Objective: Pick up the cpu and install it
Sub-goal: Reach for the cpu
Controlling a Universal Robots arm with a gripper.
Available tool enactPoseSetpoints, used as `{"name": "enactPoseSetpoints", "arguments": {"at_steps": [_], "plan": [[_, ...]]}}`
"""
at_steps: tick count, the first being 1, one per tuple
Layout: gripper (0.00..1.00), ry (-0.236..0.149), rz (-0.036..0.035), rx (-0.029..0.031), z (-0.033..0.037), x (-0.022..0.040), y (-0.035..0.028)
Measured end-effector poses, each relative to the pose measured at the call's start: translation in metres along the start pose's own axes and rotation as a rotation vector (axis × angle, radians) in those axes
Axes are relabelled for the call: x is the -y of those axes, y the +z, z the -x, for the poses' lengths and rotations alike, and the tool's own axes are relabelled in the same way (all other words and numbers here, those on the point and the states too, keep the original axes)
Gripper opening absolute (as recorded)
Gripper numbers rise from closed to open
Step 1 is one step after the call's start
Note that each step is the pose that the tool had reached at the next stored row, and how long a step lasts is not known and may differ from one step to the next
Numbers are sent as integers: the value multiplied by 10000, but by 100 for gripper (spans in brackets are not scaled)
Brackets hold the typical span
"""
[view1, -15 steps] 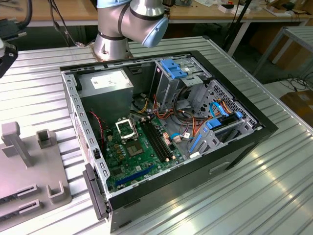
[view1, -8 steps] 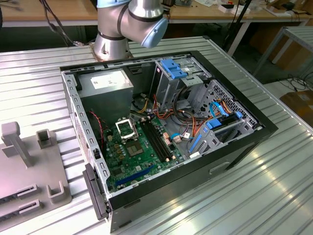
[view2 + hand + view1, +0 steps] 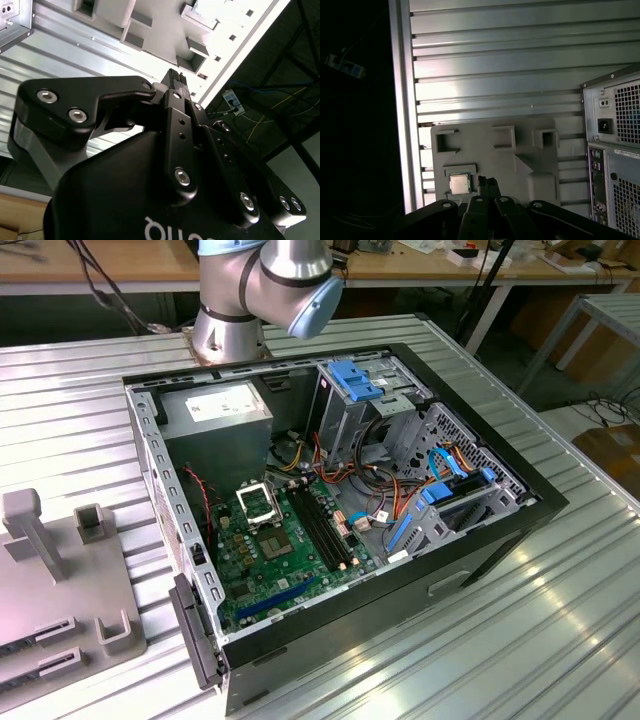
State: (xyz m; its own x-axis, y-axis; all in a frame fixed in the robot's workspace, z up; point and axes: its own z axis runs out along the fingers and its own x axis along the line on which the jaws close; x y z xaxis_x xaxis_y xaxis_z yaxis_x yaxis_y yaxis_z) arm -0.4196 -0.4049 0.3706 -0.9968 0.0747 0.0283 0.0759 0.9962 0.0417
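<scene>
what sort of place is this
Probably a robotics lab or workshop: an open computer case sits on a ribbed metal table beside the robot arm's base, a grey fixture plate holds the cpu, and wooden workbenches with cables stand behind.

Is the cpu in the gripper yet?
No: in the first wrist view the cpu lies in a pocket of the grey tray, clear of the gripper.

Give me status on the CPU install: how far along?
Done: nothing yet. The cpu lies in its pocket on the grey fixture. In hand: the gripper, shut and empty, hangs beside it. Left: both the pickup and the install at the motherboard socket.
</scene>
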Motion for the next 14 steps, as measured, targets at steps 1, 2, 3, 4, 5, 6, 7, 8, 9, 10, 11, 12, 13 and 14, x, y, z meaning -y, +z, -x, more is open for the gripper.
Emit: {"name": "enactPoseSetpoints", "arguments": {"at_steps": [1,2,3,4,5,6,7,8,9,10,11,12,13,14], "plan": [[11,0,0,1,-5,1,0],[11,-1,0,1,-5,1,0],[11,-2,0,2,-5,1,0],[11,-1,0,2,-6,1,0],[11,-1,0,2,-6,1,0],[11,0,0,2,-7,1,0],[11,-1,0,2,-7,1,0],[11,0,0,2,-7,1,1],[11,0,0,2,-8,1,0],[11,0,0,2,-11,1,0],[11,0,0,4,-15,2,1],[11,1,1,5,-20,2,2],[11,-1,0,4,-31,3,2],[11,-6,0,4,-48,5,4]]}}
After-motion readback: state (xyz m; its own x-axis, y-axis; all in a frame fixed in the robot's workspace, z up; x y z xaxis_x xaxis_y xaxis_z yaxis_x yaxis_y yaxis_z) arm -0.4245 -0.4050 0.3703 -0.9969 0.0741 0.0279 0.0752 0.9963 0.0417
